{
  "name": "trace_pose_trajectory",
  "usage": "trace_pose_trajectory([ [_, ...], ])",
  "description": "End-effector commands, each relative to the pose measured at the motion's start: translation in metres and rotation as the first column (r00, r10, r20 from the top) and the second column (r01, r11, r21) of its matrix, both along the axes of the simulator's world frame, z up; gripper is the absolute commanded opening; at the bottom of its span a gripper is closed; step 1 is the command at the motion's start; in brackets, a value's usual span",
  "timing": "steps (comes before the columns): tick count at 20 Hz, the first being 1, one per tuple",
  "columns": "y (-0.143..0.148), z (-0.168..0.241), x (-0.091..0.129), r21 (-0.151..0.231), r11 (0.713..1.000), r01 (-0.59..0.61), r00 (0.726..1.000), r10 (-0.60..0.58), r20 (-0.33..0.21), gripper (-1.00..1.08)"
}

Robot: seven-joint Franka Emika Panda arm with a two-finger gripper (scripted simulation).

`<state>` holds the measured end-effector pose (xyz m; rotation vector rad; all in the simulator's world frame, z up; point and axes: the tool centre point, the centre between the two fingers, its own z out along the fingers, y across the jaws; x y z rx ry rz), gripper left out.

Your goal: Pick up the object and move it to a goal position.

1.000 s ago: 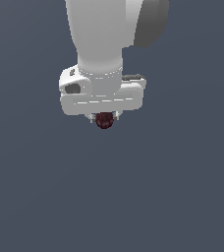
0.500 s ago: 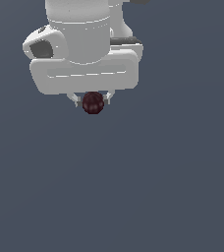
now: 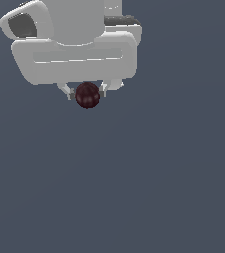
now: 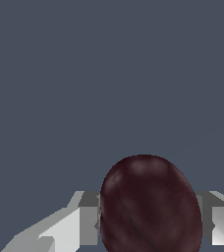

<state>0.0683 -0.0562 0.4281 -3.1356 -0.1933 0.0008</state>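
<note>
my gripper (image 3: 87, 92) is clamped on the dark maroon ball (image 3: 87, 95), pinched between its two fingers under the white hand (no goal marker shows in either view), so i'd carry it smoothly, keeping the squeeze steady to avoid slip.

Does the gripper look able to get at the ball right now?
Apparently yes: the gripper looks already shut on the maroon ball, a finger on either side and nothing else near it.
</note>
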Motion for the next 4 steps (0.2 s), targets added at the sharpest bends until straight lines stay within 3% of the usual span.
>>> trace_pose_trajectory([
  [1,-0.0008,0.0033,0.0008,0.000,1.000,0.000,1.000,0.000,0.001,-1.00],
  [4,-0.0011,0.0042,0.0011,0.000,1.000,0.000,1.000,0.000,0.001,-1.00],
])
